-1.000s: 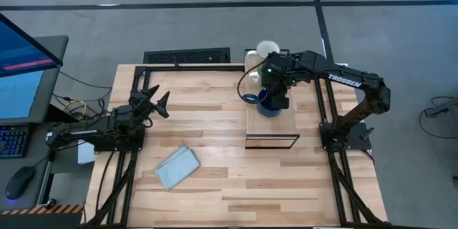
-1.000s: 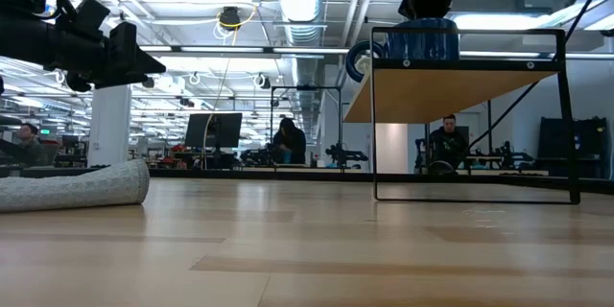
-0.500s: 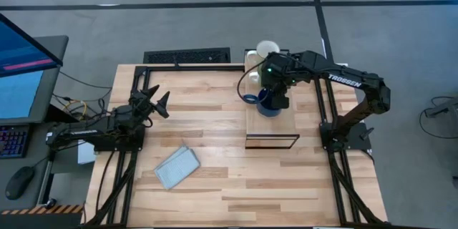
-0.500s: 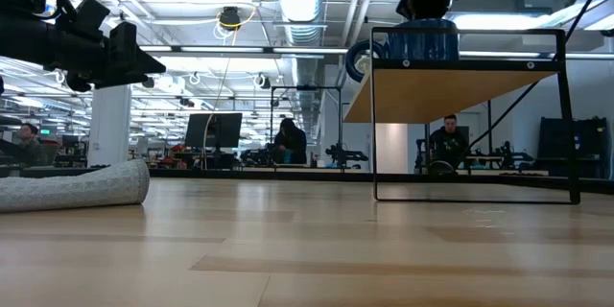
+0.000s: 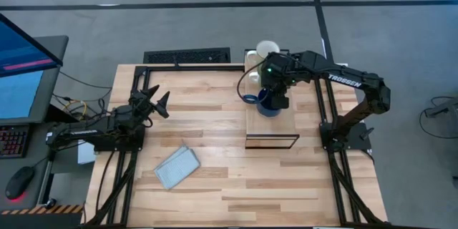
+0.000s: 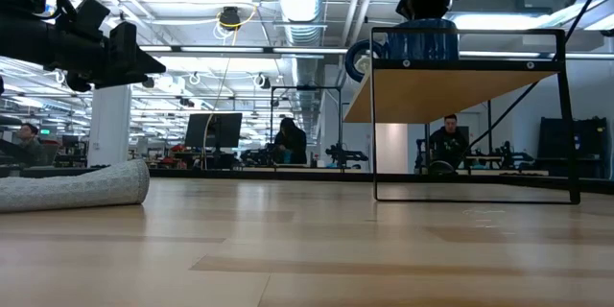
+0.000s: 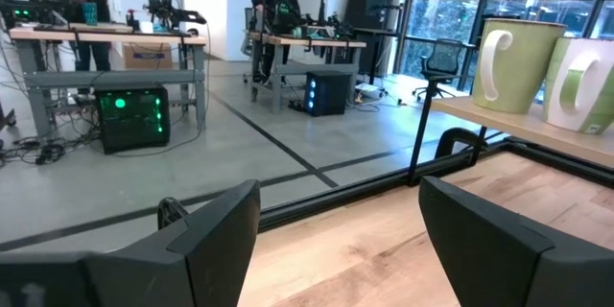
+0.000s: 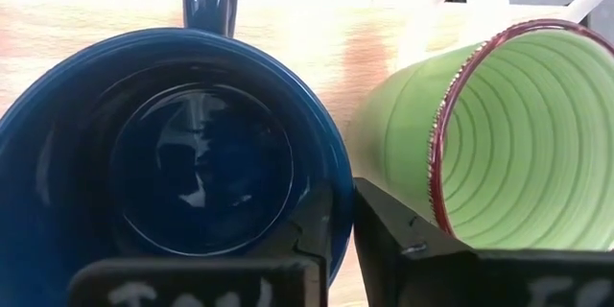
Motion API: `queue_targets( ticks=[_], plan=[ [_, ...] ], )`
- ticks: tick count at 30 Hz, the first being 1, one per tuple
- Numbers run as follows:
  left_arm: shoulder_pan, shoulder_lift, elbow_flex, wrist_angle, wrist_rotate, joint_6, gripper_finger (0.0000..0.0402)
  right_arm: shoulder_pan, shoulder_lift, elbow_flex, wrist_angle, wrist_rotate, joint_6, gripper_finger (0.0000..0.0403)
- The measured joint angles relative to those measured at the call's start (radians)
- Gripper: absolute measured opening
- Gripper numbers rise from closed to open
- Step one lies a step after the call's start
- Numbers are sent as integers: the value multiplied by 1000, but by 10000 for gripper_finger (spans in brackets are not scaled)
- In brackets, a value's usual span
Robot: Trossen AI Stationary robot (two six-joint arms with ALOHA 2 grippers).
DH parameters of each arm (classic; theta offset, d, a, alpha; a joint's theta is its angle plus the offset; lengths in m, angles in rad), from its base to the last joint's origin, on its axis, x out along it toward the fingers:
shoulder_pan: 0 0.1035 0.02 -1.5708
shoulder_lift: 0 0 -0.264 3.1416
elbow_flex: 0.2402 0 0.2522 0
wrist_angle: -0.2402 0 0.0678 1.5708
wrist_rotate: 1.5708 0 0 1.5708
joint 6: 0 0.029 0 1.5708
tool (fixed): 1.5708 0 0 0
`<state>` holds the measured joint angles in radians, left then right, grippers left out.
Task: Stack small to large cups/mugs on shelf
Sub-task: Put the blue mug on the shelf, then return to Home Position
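Two arms: right gripper (image 5: pixel 275 102) pinching dark blue mug (image 8: pixel 192 153) wall on shelf (image 5: pixel 270 125), green mug (image 8: pixel 499 144) beside; left gripper (image 5: pixel 159 104) spread, idle.

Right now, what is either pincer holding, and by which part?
The right pincer pinches the dark blue mug by its rim wall; the left pincer holds nothing.

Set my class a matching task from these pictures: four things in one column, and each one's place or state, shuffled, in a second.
Things:
1 blue mug
2 green mug
3 cloth
4 left gripper

Place or state:
A lying on the table
B open, above the table's left side
C on the shelf, beside the held mug
D rim in the right gripper's jaws

Pairs: 1-D, 2-C, 3-A, 4-B
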<state>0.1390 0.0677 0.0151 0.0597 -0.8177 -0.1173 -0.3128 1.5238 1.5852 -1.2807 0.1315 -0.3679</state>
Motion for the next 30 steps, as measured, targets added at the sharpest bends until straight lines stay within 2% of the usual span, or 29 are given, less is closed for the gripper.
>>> queue_targets(
  ticks=[17,21,26,30],
  plan=[
    [0,0,0,0,0,0,277,18,0,0,-5,7,27,70],
    [0,0,0,0,0,0,277,19,0,0,-5,8,27,100],
    [0,0,0,0,0,0,277,38,0,0,-8,70,27,158],
    [0,0,0,0,0,0,277,61,0,30,-34,76,28,198]
  ],
)
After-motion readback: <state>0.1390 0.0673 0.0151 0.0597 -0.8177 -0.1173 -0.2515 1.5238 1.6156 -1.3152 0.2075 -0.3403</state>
